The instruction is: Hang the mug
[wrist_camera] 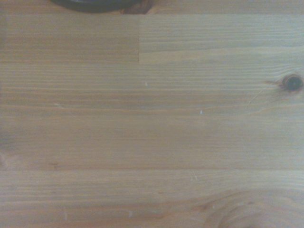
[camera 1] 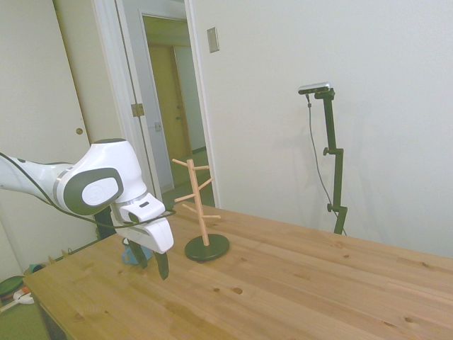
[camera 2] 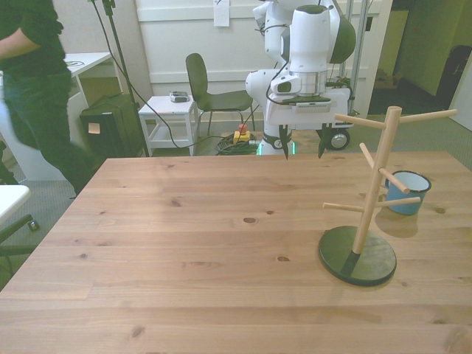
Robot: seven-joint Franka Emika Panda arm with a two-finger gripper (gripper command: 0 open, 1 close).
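Note:
The light-blue mug [camera 2: 407, 192] stands upright on the table behind the wooden peg tree [camera 2: 375, 188], at the front view's right. In the side view much of the mug [camera 1: 128, 256] shows behind my fingers. My gripper [camera 2: 304, 152] hangs open and empty over the far part of the table, to the front view's left of the mug and apart from it. From the side, the gripper [camera 1: 152, 265] is a little above the wood, left of the tree [camera 1: 198, 202]. The wrist view shows bare planks and an edge of the tree's dark base [wrist_camera: 95, 4].
The tree's round dark base [camera 2: 357, 256] rests near the front view's right edge of the table [camera 2: 184, 243]. A person [camera 2: 33, 88] stands beyond the table's left corner. A chair [camera 2: 210, 92] and a small white side table [camera 2: 168, 110] are behind the table.

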